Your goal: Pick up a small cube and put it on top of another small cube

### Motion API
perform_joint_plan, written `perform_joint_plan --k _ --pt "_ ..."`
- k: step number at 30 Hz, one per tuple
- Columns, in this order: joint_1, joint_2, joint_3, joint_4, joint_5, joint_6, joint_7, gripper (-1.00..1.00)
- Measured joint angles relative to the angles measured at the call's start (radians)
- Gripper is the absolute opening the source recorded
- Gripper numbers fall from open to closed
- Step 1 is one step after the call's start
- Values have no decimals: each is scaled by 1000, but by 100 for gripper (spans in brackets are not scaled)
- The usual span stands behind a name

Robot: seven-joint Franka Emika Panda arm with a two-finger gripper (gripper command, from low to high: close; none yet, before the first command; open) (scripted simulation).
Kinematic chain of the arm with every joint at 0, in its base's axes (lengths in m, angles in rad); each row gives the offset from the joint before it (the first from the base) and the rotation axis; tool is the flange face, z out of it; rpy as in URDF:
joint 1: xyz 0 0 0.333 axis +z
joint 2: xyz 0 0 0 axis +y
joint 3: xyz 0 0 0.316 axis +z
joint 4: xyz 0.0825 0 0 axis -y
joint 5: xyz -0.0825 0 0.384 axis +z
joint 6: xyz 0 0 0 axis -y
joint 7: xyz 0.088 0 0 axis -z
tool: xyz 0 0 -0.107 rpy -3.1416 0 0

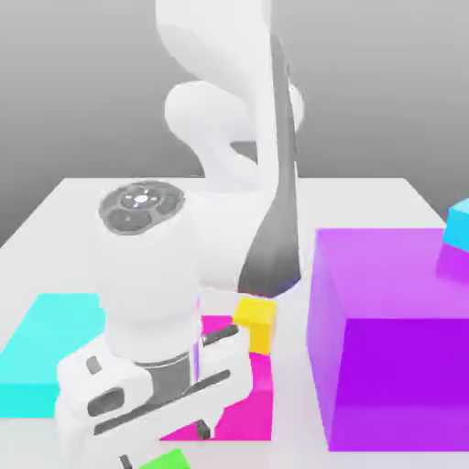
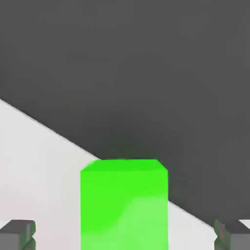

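Cyan slab (image 1: pixel 46 353): flat on the counter at the exterior view's left, beside the arm's hand.
Claw (image 2: pixel 125 237): spread wide, one dark fingertip (image 2: pixel 17 234) on each side of the hand view, holding nothing.
Small green cube (image 2: pixel 124 205): on the counter between the two fingertips, clear of both; in the exterior view a sliver of it peeks out at the lower edge, just under the hand.
Magenta slab (image 1: pixel 247 394): flat, partly hidden behind the hand.
Yellow cube (image 1: pixel 256 322): on the magenta slab's top, at its right edge.
Large purple cube (image 1: pixel 394 339): at the exterior view's right, well apart from the hand, with a cyan block (image 1: pixel 458 224) on its far corner.
Counter (image 1: pixel 385 197): plain white, smooth.
Room: bare grey backdrop.
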Motion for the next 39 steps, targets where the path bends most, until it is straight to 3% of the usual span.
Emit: perform_joint_plan --k 1,8,13,25,37,39 --pt "-8 32 9 7 7 25 -6 -100" --pt "-9 38 11 8 9 28 -8 -100" --pt "16 -118 -25 -35 -25 -86 36 -100" --pt "5 -545 -70 -298 -84 -250 427 -100" --pt "-148 -975 31 -568 -208 -399 873 -100" --pt "-160 -959 38 -600 -213 -352 896 -100"
